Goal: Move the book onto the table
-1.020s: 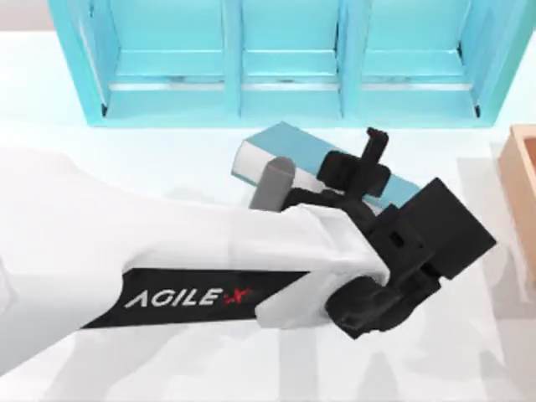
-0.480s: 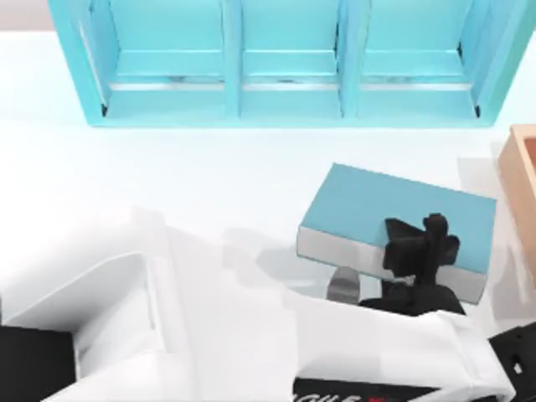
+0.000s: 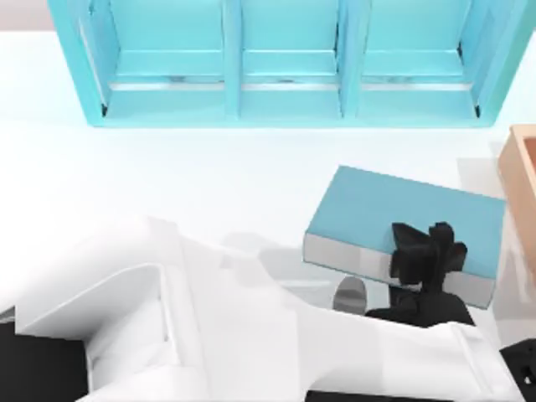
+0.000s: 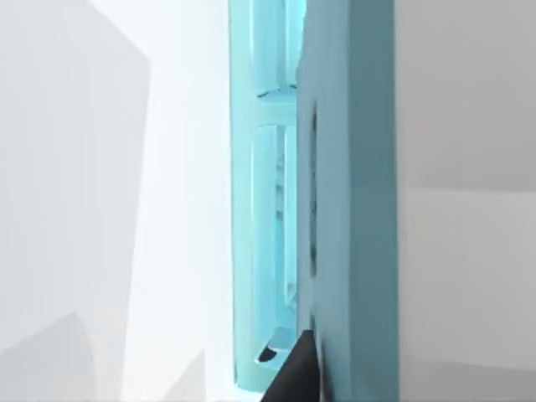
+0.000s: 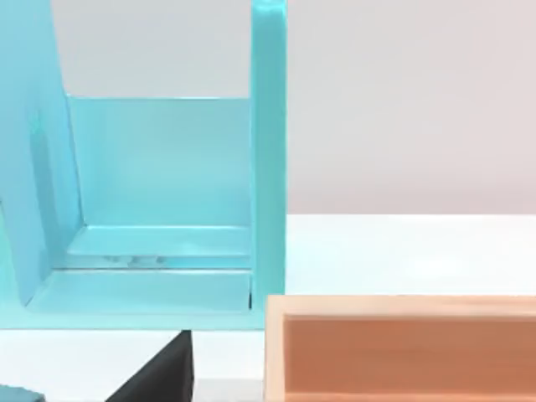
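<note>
Our left pincer [image 3: 425, 255] grips the thick light-blue book [image 3: 402, 213], held flat above the white desk [image 3: 167, 176], long axis running left-right, slightly tilted.

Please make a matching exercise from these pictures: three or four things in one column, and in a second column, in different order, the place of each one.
Things:
1. book
2. shelf unit
3. wooden box
4. left gripper

Places:
A. at the top view's right edge
B. along the far side of the table
C. held flat, cover up, above the table's right half
D. at the book's near long edge, over its cover

Pairs: 1-C, 2-B, 3-A, 4-D
</note>
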You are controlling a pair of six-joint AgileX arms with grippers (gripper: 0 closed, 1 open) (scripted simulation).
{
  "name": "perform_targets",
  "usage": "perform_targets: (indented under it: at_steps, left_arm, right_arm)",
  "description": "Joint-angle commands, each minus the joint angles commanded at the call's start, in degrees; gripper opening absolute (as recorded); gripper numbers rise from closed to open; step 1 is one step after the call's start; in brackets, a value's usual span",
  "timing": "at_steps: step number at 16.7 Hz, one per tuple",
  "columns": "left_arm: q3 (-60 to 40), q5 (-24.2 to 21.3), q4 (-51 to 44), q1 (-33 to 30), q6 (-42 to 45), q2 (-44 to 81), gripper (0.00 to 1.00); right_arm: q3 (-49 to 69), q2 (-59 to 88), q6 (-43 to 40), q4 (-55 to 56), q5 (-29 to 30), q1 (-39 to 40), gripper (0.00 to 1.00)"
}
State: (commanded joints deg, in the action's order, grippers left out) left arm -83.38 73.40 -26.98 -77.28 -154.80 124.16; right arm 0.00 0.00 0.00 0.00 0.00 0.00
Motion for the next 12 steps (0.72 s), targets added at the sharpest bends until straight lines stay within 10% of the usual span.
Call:
perform_targets:
  at_steps: [12]
  left_arm:
    - [0.49,0.34,-0.17,-0.60,-2.14,1.72,0.00]
  right_arm:
    - [0.00,0.00,0.00,0.00,0.00,0.00,1.00]
